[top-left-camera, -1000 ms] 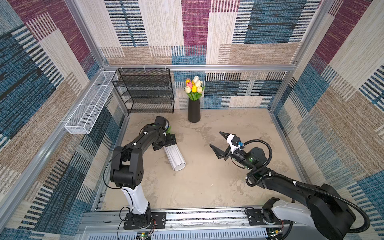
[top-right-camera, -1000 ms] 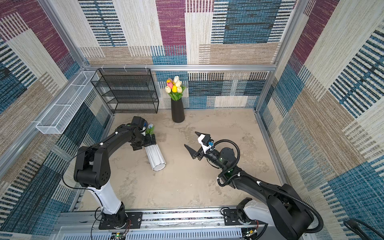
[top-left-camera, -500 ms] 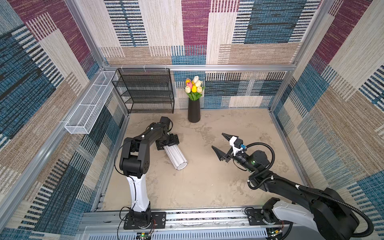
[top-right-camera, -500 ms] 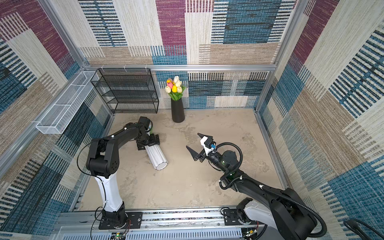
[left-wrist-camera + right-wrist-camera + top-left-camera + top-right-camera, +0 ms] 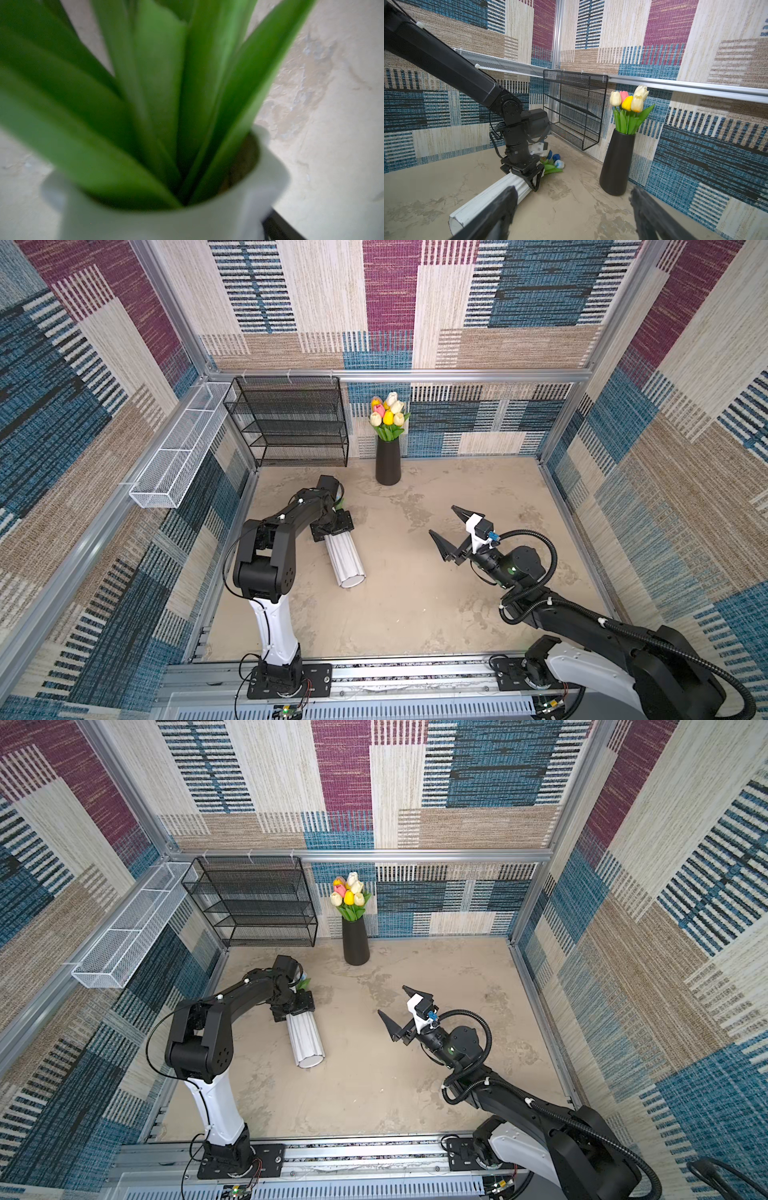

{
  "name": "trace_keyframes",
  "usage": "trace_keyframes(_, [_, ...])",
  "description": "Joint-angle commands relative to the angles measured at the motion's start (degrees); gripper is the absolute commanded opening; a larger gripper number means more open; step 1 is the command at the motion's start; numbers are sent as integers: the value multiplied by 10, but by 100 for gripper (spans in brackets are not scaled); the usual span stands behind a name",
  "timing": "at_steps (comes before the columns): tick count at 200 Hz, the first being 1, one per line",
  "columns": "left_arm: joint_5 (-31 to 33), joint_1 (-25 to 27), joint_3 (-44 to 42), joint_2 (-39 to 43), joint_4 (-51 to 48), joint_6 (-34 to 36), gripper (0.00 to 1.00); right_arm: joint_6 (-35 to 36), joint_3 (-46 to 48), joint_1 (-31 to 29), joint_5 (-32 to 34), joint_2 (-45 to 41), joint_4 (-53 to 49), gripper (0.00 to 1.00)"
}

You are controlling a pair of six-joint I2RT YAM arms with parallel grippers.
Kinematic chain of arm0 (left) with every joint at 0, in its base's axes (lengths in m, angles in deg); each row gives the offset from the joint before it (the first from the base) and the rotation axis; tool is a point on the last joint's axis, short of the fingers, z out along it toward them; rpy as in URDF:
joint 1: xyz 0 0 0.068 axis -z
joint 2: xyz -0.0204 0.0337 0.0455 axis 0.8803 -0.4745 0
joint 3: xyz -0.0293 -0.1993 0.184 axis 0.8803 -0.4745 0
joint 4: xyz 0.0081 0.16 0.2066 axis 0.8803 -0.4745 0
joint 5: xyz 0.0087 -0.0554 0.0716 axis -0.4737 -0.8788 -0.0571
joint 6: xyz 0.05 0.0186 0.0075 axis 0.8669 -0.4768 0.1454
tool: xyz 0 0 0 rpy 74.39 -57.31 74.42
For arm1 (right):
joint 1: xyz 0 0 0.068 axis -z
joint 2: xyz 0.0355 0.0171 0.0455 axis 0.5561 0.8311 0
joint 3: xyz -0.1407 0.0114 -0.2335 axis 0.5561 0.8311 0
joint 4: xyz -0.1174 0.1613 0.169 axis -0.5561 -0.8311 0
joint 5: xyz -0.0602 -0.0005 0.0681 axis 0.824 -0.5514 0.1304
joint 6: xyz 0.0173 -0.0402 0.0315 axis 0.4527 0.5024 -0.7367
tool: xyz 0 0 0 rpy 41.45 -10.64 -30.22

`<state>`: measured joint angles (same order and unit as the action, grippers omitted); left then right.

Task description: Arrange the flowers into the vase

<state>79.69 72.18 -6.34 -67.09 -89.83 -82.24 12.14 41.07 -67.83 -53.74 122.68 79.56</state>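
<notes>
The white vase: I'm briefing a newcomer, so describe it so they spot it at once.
Below the black wire shelf on the back wall, look at the table just in front. There the white vase lies on its side, its mouth end beneath the left gripper, green leaves poking out. Unlike the upright, smooth black vase nearby, it is ribbed and toppled.

green leaves [image 5: 158, 93] and white vase rim [image 5: 270, 176], both blurred and cut off at the left wrist view's edges
</notes>
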Motion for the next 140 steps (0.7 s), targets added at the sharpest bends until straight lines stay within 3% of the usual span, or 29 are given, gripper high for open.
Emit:
trace_keyframes(1, [23,0,-14,14,22,19,33,1,3,0,9,-2,13,88])
trace_keyframes(56, [35,16,-86,97,96,33,0,4,13,0,17,-5,25,88])
trace_keyframes(112, [123,108,-266,366,283,103,0,9,24,0,27,-11,42,88])
trace_keyframes(140, [95,151,-353,491,402,163,0,11,29,0,26,-20,48,88])
